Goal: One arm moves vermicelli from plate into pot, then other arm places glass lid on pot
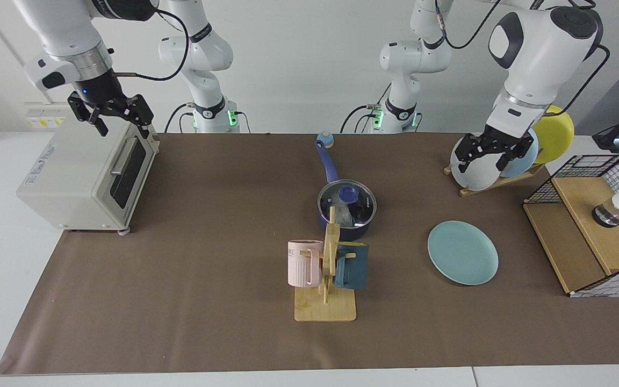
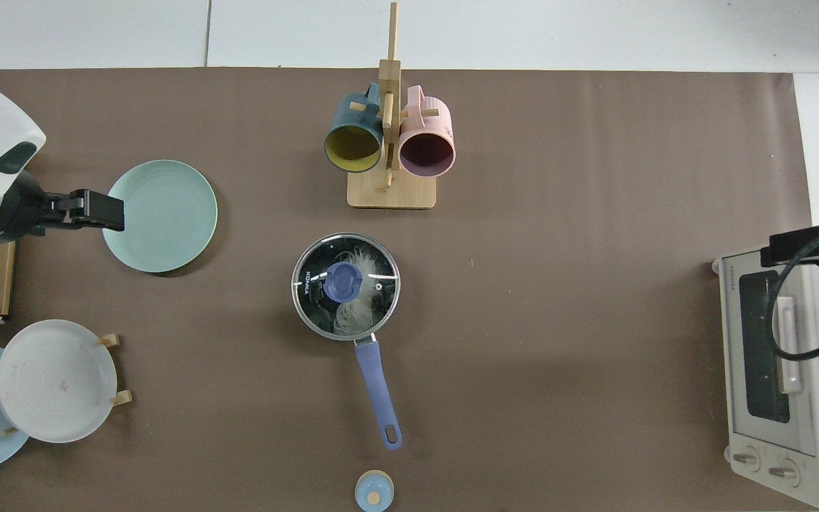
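Task looks done: vermicelli in pot (image 1: 346, 215), lid (image 2: 345, 285) on, plate (image 1: 463, 252) bare. Left gripper (image 1: 493, 153) and right gripper (image 1: 112, 112) both spread, empty, well clear.

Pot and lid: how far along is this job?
It looks finished. The vermicelli lies inside the pot, under the glass lid, and the teal plate is bare. Nothing is in hand: the right hand hangs open above the toaster oven, the left hand open by the plate rack.
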Robot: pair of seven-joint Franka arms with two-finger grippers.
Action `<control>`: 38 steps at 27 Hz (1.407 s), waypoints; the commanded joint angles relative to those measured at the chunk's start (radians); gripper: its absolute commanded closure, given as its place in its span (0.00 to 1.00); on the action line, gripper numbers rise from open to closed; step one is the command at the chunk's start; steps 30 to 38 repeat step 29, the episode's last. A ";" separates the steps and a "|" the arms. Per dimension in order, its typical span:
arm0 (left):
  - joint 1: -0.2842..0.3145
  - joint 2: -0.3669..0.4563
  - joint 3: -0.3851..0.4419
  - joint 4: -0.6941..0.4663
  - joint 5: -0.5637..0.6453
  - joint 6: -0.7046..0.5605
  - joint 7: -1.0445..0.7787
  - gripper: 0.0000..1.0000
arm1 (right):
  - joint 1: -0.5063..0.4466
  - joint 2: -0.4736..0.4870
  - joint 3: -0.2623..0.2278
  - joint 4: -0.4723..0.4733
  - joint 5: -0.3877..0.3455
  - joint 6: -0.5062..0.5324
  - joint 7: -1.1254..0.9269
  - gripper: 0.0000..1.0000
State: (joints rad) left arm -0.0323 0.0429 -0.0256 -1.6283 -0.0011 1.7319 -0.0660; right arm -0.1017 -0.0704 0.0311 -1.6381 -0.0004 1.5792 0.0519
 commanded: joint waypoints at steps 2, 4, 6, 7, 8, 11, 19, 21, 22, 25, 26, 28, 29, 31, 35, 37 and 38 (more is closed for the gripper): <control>-0.003 -0.011 0.000 -0.004 0.000 -0.005 -0.014 0.00 | -0.035 0.000 0.049 -0.008 0.020 0.001 0.092 0.00; -0.003 -0.011 0.000 -0.004 0.000 -0.005 -0.014 0.00 | -0.027 0.000 0.049 -0.008 0.020 0.001 0.094 0.00; -0.003 -0.011 0.000 -0.004 0.000 -0.005 -0.014 0.00 | -0.024 0.000 0.049 -0.008 0.020 0.002 0.094 0.00; -0.003 -0.012 0.000 -0.004 0.000 -0.006 -0.014 0.00 | -0.023 0.000 0.049 -0.008 0.020 0.002 0.094 0.00; -0.003 -0.012 0.000 -0.004 0.000 -0.005 -0.014 0.00 | -0.021 0.000 0.047 -0.008 0.020 0.002 0.094 0.00; -0.003 -0.011 0.000 -0.004 0.000 -0.005 -0.014 0.00 | -0.018 0.000 0.043 -0.008 0.020 0.002 0.094 0.00; -0.003 -0.014 0.000 -0.004 0.000 -0.005 -0.014 0.00 | 0.063 0.000 -0.033 -0.009 0.020 0.002 0.094 0.00; -0.003 -0.014 0.000 -0.004 0.000 -0.005 -0.014 0.00 | 0.069 0.000 -0.040 -0.009 0.020 0.002 0.094 0.00; -0.003 -0.014 0.000 -0.004 0.000 -0.006 -0.014 0.00 | 0.073 0.000 -0.040 -0.009 0.019 0.002 0.094 0.00; -0.003 -0.014 0.000 -0.004 0.000 -0.006 -0.014 0.00 | 0.097 0.000 -0.060 -0.009 0.020 0.002 0.094 0.00; -0.003 -0.014 0.000 -0.004 0.000 -0.005 -0.014 0.00 | 0.099 0.001 -0.065 -0.009 0.020 0.002 0.094 0.00; -0.003 -0.014 0.000 -0.004 0.000 -0.005 -0.014 0.00 | 0.102 0.001 -0.066 -0.009 0.020 0.002 0.094 0.00; -0.004 -0.014 0.000 -0.004 0.000 -0.005 -0.014 0.00 | 0.102 0.001 -0.066 -0.009 0.020 0.002 0.094 0.00; -0.004 -0.014 0.000 -0.004 0.000 -0.005 -0.014 0.00 | 0.102 0.001 -0.066 -0.009 0.020 0.002 0.094 0.00; -0.004 -0.014 0.000 -0.004 0.000 -0.005 -0.014 0.00 | 0.102 0.001 -0.066 -0.009 0.020 0.002 0.094 0.00; -0.004 -0.014 0.000 -0.004 0.000 -0.005 -0.014 0.00 | 0.102 0.001 -0.066 -0.009 0.020 0.002 0.094 0.00; -0.004 -0.014 0.000 -0.004 0.000 -0.005 -0.014 0.00 | 0.102 0.001 -0.066 -0.009 0.020 0.002 0.094 0.00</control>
